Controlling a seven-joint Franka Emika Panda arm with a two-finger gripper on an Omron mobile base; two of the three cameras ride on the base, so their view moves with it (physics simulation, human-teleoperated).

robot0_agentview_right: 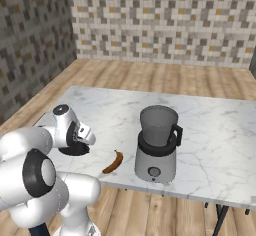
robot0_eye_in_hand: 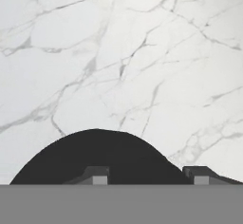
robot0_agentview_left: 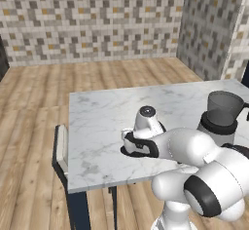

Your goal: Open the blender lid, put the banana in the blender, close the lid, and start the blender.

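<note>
The white marble surface (robot0_agentview_right: 210, 130) carries the blender (robot0_agentview_right: 157, 145), which stands upright near the front edge with its dark translucent jar uncovered at the top. In the left base view the blender (robot0_agentview_left: 221, 119) sits at the right side, partly behind the arm's white links. The banana (robot0_agentview_right: 113, 162) lies flat on the marble just left of the blender's grey base, close to the front edge and apart from the base.

The blender lid (robot0_agentview_right: 74, 150) is off the jar: it lies flat on the marble well to the left of the banana, a black disc showing under the hand. From the left base view the lid (robot0_agentview_left: 127, 151) peeks out as a dark rim beneath the wrist. In the hand view the lid (robot0_eye_in_hand: 97, 156) fills the lower middle as a black dome-shaped outline against the marble.

The gripper (robot0_eye_in_hand: 148, 175) is down directly over the lid, its two dark fingertips (robot0_eye_in_hand: 98, 174) rising at the bottom of the hand view, one over the disc and the other at its right edge. The jaws stand partly apart, roughly a knob's width; whether they clamp the lid's knob cannot be told, since the knob itself is hidden between them
</note>
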